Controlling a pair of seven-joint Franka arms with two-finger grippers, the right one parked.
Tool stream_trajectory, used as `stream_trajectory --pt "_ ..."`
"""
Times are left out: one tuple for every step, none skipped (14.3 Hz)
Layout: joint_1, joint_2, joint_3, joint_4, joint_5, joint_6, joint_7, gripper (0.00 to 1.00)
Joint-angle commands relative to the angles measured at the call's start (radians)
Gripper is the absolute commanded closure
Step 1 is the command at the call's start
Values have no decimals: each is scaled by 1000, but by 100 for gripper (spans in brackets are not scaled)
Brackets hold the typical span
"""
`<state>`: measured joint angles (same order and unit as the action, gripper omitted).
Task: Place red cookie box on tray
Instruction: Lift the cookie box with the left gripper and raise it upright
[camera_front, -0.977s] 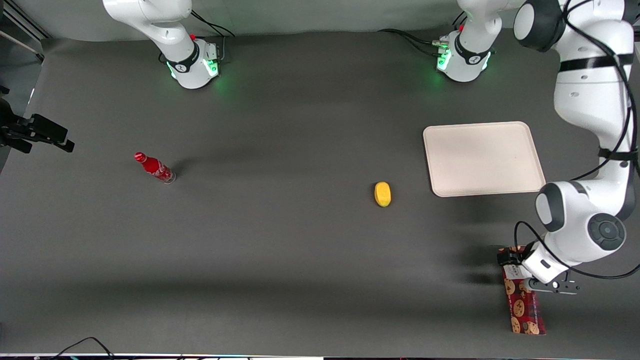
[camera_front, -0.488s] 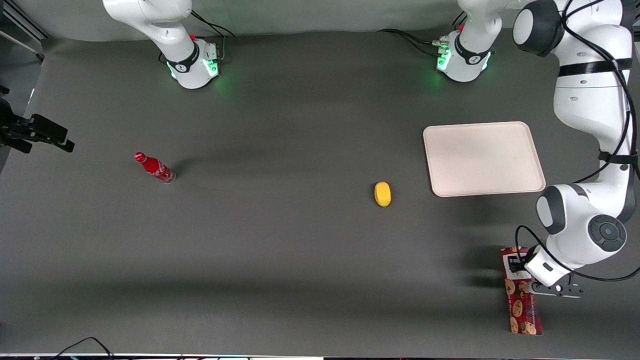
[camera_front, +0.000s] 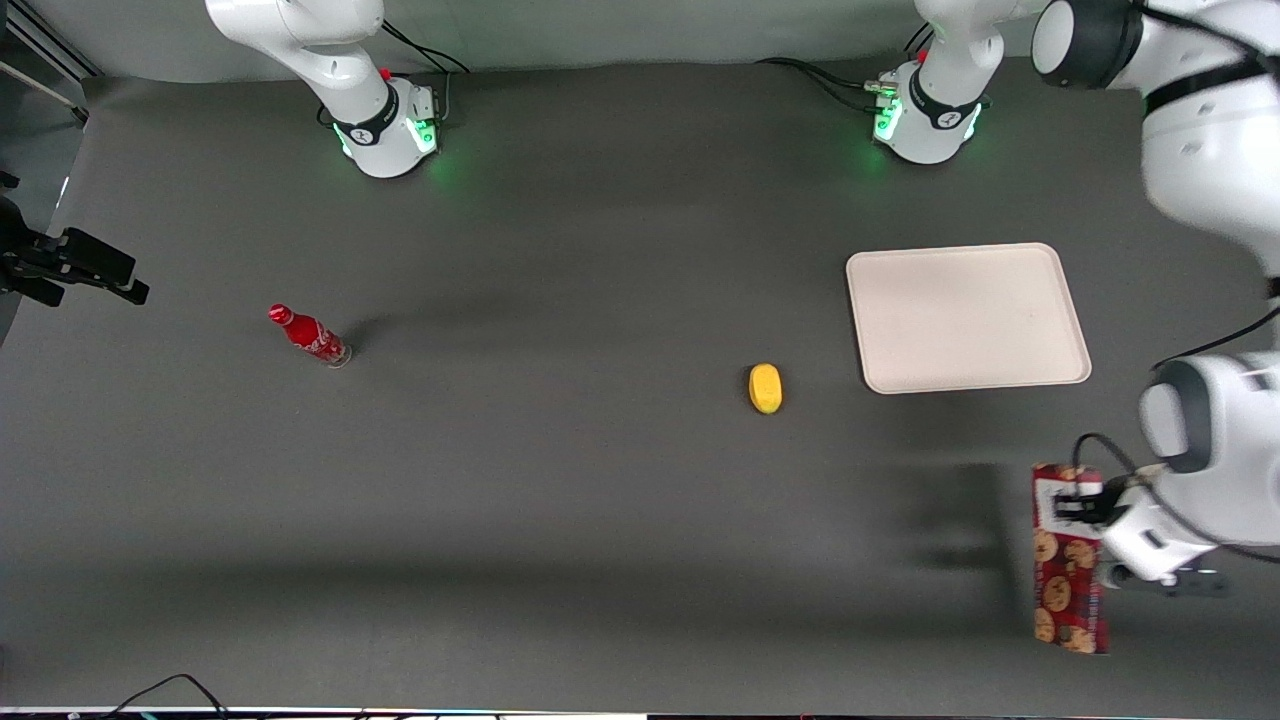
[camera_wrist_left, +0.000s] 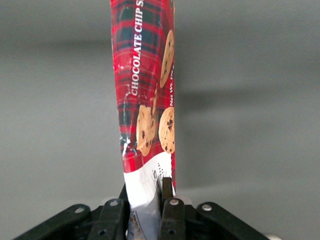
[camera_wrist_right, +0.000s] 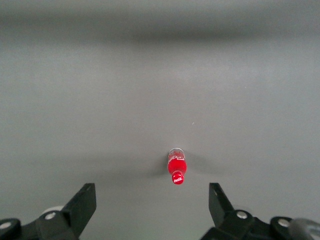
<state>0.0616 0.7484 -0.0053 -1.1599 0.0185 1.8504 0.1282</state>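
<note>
The red cookie box (camera_front: 1068, 590) is long and dark red with cookie prints and a white label end. It hangs above the table at the working arm's end, nearer to the front camera than the tray (camera_front: 965, 318). My left gripper (camera_front: 1078, 508) is shut on the box's white label end. In the left wrist view the fingers (camera_wrist_left: 166, 192) pinch the white end of the box (camera_wrist_left: 145, 90), which stretches away from the gripper (camera_wrist_left: 145, 195) over bare table. The cream-white tray holds nothing.
A small yellow object (camera_front: 765, 388) lies on the dark table beside the tray, toward the parked arm's end. A small red bottle (camera_front: 310, 336) stands far toward the parked arm's end and also shows in the right wrist view (camera_wrist_right: 176, 170).
The gripper has lifted the cookie box off the table and carried it a little toward the working arm's edge. The tray, yellow object and bottle have not moved.
</note>
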Motion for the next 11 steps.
stream_trajectory --pt "0 -75 7 143 -8 -248 -13 100" --pt "3 -121 22 140 -11 -299 -4 100" --pt "4 -164 43 141 -11 -365 -1 100" --pt "3 -219 60 138 -6 -434 5 100" --pt "4 -274 74 132 -6 -497 27 100" --pt "3 -328 90 128 -6 -572 33 100" --pt "3 -369 106 125 -3 -655 34 100" --pt "3 -407 126 109 6 -722 33 100" --pt "3 -469 152 36 11 -746 33 100" --pt "0 -565 177 -100 18 -720 34 100" --pt "0 -674 186 -265 46 -655 34 100"
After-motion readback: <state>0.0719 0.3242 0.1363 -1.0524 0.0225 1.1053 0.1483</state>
